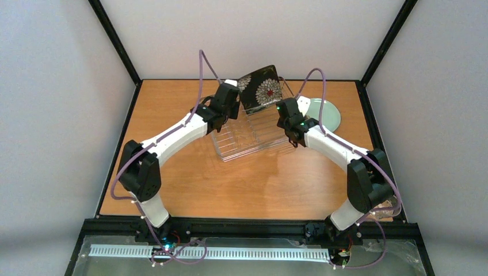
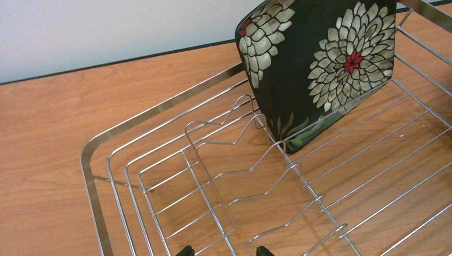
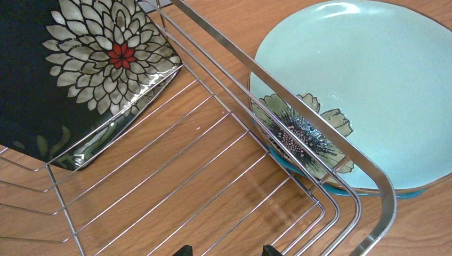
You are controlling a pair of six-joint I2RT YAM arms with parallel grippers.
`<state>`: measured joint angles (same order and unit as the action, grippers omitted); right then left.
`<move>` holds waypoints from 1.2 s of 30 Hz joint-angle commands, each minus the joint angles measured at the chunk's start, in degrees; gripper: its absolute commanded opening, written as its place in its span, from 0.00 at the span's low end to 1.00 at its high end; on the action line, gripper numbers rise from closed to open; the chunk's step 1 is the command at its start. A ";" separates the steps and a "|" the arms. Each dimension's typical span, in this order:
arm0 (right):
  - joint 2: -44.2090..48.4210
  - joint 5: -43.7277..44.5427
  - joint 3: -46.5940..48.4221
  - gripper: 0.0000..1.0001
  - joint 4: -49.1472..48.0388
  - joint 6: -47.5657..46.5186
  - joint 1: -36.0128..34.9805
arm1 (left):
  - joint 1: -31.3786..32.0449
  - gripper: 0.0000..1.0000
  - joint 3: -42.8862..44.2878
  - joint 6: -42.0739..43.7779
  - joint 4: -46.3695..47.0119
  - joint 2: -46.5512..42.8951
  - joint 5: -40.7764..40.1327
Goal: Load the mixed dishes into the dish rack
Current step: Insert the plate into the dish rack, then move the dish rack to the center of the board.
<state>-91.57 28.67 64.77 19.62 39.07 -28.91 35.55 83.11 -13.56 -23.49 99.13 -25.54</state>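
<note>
Right wrist view: mint plate (image 3: 368, 74) flat on bench (image 3: 426, 229) just outside rack (image 3: 298, 106) rim, ahead-right of right fingers (image 3: 268, 249), spread empty; left fingers (image 2: 186, 250) spread too, farther.

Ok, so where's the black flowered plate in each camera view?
Top view: black plate upper centre, at the rack's far end.
Left wrist: black plate upper right, standing on edge.
Right wrist: black plate upper left.
Shared landmark: the wire rack it stands in.

black floral plate (image 2: 320, 69), mint plate (image 3: 368, 80), silvery rack (image 1: 253, 141)
</note>
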 commanded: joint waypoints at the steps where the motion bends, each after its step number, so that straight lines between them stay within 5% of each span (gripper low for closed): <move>1: -1.42 0.66 -0.12 0.75 2.00 2.25 0.36 | 0.27 0.64 -1.44 -4.79 -0.20 -3.05 0.33; 36: -14.13 -10.81 8.00 0.76 7.29 -3.98 -1.13 | 0.29 0.64 -18.62 -31.53 -9.37 -3.92 -3.01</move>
<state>-102.21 21.10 70.96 22.96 37.10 -29.06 35.77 67.16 -40.77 -28.40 96.14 -26.24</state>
